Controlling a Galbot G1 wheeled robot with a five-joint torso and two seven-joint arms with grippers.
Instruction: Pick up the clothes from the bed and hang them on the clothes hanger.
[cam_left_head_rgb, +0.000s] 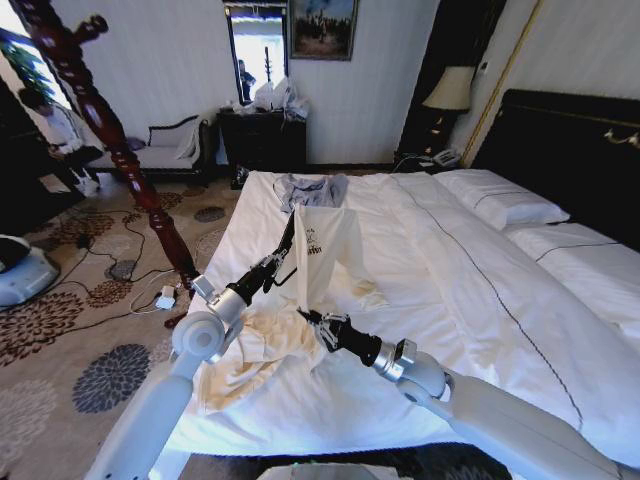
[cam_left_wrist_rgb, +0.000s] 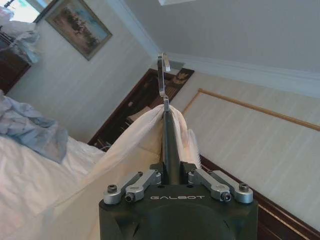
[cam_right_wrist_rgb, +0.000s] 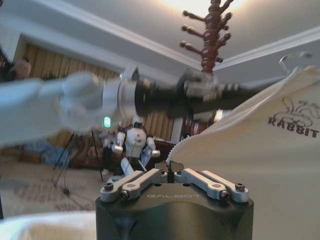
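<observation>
The left end effector is up off the bed, clamped narrow on the black clothes hanger. From the left wrist view the hanger's stem runs straight out between the fingers, with the metal hook at the far tip. The clothes, that cream shirt with dark print on the chest, are draped over the hanger and hang just beyond that end effector. A long creased tail of the shirt spills down to the duvet beneath and behind it.

The right end effector is low, just under the left one. It is pinched shut on the shirt's ribbed neckline edge, right at its own fingertips.

By my read, the job now is seating the second shoulder. To do it well:

1. Keep the left grip firm and level, so the hanger does not roll in the fingers.
2. Draw the fabric with the right end effector slowly, along the hanger's arm, not downward, or the shirt slides off.
3. Watch the slack tail on the bed; it could snag as things lift.

The grey-blue garment lies well beyond both end effectors, toward the far edge of the bed, and needs no attention.
</observation>
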